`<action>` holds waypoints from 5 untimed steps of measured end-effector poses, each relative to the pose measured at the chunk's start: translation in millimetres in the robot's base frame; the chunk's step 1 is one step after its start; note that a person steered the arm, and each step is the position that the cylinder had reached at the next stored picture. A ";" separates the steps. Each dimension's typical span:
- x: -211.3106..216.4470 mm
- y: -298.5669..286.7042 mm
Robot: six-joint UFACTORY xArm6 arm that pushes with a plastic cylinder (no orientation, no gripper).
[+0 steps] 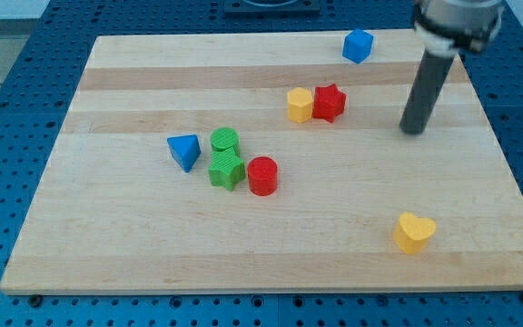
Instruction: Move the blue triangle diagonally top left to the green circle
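Note:
The blue triangle [184, 150] lies left of centre on the wooden board [134, 245]. The green circle [225, 141] sits just to its right, a small gap between them. My tip [412, 130] rests on the board far to the view's right of both, right of the red star [330, 103]. The rod rises from the tip toward the view's top right.
A green star [227, 169] sits below the green circle and touches a red cylinder [262, 175]. A yellow hexagon [300, 104] touches the red star. A blue cube [357, 44] is at the top edge. A yellow heart [414, 232] is at lower right.

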State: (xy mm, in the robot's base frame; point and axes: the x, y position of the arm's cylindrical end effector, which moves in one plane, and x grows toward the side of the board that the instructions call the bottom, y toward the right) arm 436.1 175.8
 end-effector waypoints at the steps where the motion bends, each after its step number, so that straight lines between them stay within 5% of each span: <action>1: 43.5 -40.0; 3: 48.6 -58.5; 5: 138.4 -116.5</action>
State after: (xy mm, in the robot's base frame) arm 574.5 59.3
